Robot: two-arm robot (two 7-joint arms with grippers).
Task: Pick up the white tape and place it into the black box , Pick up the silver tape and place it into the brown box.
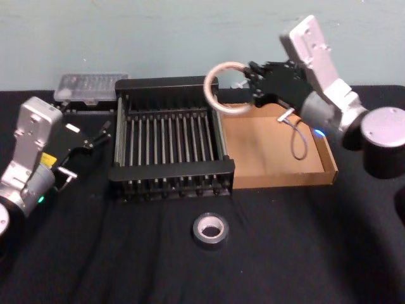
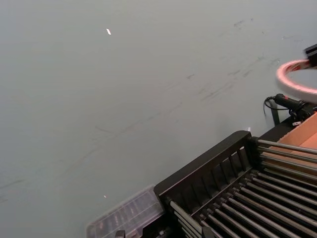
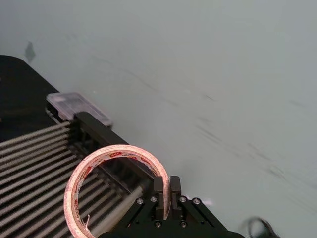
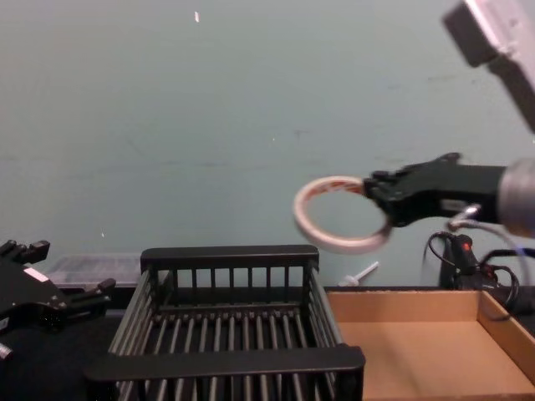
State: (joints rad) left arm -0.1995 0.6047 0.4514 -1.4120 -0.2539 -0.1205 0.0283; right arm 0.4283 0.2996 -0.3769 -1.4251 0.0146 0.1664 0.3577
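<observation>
- Up in the air, the right gripper [image 1: 251, 83] reaches in from the right with its arm stretched leftward, raised above the seam where the black box [image 1: 168, 168] meets the brown box [image 1: 278, 155].
- Its fingers are pinched onto the rim of the white tape [image 1: 223, 88]; the right wrist view shows the two pads [image 3: 159, 191] closed on either side of the ring's wall.
- White tape: it hangs off the fingertips on the side away from the wrist, tilted, with its ring over the black box's right rim; the chest view shows it well clear of both boxes.
- Silver tape [image 1: 209, 230]: it lies flat on the black table [image 1: 304, 253], well apart from the right gripper, on the near side of the black box.
- Left gripper [image 1: 95, 140]: held low just beside the black box's left wall, fingers spread, nothing between them.
- Count: two tape rolls, one white and one silver; two boxes, one black crate and one cardboard tray; both boxes sit side by side and touch.
- A clear plastic case [image 1: 88, 87] sits behind the left gripper, at the black box's far left corner.
</observation>
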